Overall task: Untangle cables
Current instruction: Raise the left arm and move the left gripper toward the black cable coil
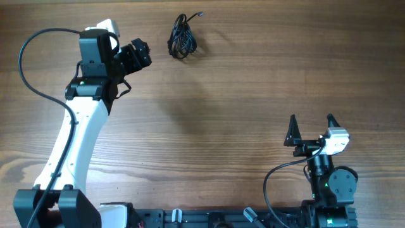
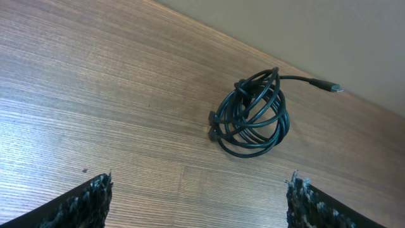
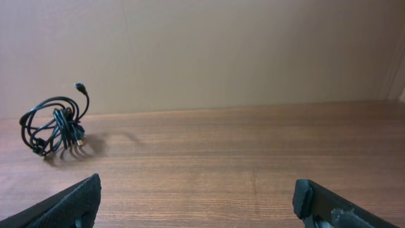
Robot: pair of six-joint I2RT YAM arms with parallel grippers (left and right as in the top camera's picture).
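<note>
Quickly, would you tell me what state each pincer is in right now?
Left pincer: open, holding nothing; the cables lie untouched ahead of it.
Right pincer: open, holding nothing.

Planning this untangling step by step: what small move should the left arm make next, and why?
Probably ease the left gripper forward and down over the knotted bunch of thin black cords. Its jaws stand open and the bunch lies just ahead of it, untouched, while the open right gripper is much farther away.
</note>
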